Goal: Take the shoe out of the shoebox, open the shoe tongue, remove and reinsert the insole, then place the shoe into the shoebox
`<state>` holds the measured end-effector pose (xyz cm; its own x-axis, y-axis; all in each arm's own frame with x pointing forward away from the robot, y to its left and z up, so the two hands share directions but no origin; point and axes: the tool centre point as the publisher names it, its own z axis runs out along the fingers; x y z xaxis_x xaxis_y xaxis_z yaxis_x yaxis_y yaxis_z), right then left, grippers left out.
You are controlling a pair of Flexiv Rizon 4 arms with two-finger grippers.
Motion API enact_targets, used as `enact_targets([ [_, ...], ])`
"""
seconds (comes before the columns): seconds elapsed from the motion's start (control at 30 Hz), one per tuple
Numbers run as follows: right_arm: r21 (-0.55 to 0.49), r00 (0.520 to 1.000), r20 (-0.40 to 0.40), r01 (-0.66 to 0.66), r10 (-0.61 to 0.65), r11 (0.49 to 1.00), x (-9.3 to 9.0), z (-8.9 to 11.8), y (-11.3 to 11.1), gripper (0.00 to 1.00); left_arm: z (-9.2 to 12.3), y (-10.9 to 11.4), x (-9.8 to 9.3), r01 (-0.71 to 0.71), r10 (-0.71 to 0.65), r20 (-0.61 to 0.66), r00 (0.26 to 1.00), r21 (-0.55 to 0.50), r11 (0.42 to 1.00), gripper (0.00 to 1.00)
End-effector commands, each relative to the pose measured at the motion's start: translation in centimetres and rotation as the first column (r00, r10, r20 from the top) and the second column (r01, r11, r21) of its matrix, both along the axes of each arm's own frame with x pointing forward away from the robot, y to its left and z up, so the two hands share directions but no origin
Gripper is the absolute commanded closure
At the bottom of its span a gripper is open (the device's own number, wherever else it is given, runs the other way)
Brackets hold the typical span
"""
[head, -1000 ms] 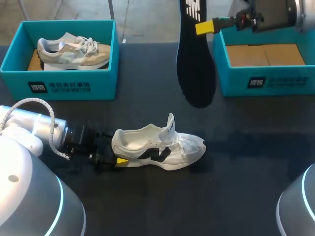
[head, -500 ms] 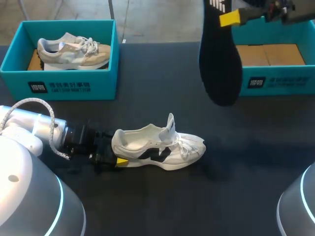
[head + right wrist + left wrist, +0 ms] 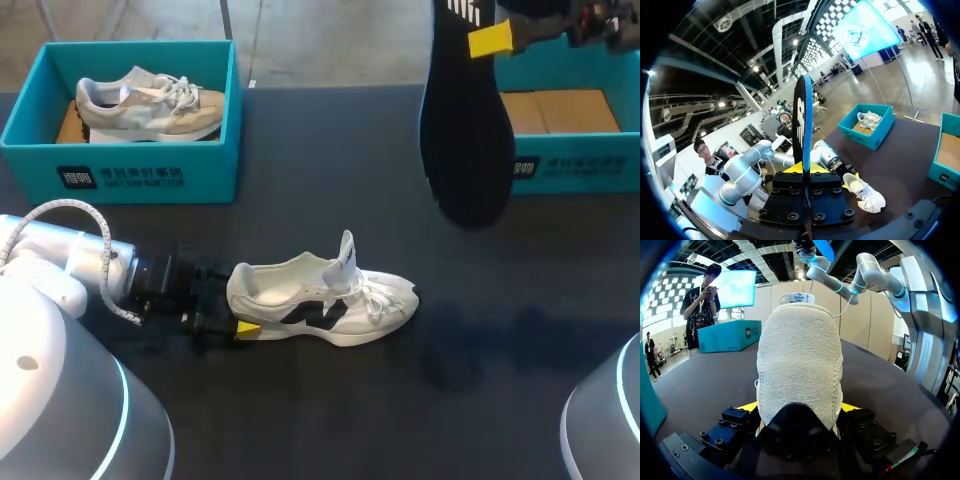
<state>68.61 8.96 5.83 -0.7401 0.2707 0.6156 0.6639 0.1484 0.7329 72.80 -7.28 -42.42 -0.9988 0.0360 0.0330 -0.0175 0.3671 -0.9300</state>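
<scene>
Head view: the white shoe (image 3: 320,295) sits on the dark tabletop (image 3: 330,420) with the left jaws clamped on its heel, and the right jaws pinch the black insole (image 3: 465,130) up in the air near the right shoebox (image 3: 575,165). Left wrist view: the shoe's heel (image 3: 800,365) is squeezed from both sides. Right wrist view: the insole (image 3: 802,120) stands on edge, gripped, with the shoe (image 3: 865,192) lying beyond on the tabletop.

The shoe (image 3: 320,300) on the black worktop (image 3: 300,400) is white with black side markings. The insole (image 3: 465,130) is black with white markings and a blue edge. The right shoebox (image 3: 570,170) and far-left shoebox (image 3: 150,175) are teal, the latter's sneaker (image 3: 150,100) beige and white.
</scene>
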Motion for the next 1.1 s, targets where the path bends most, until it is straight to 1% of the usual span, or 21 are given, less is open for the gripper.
enact_targets([
  [0.03,-0.001,1.000,-0.012,0.017,-0.017,1.000,-1.6,0.0,0.1,1.00,-0.2,0.0,0.0,-0.002,0.002,0.001,1.000,0.000,1.000,1.00],
  [0.17,-0.005,1.000,-0.027,0.009,-0.009,1.000,-2.6,-0.1,0.4,1.00,-0.2,0.0,0.0,-0.002,0.002,0.001,1.000,0.000,1.000,1.00],
  [0.33,-0.013,0.999,-0.049,0.006,-0.007,1.000,-4.1,-0.9,0.8,1.00,-0.2,0.0,0.0,-0.002,0.002,0.001,1.000,0.000,1.000,1.00],
  [0.53,-0.008,0.997,-0.075,0.023,-0.023,1.000,-5.1,-2.0,1.0,1.00,-0.2,0.0,0.0,-0.002,0.002,0.001,1.000,0.000,1.000,1.00],
  [0.83,0.000,0.994,-0.093,0.054,-0.054,0.999,-5.8,-3.3,1.7,1.00,-0.2,0.0,0.0,-0.002,0.002,0.001,1.000,0.000,1.000,1.00],
  [1.1,0.007,0.993,-0.110,0.050,-0.049,0.999,-5.9,-3.9,2.4,1.00,-0.2,0.0,0.0,-0.002,0.002,0.001,1.000,0.000,1.000,1.00],
])
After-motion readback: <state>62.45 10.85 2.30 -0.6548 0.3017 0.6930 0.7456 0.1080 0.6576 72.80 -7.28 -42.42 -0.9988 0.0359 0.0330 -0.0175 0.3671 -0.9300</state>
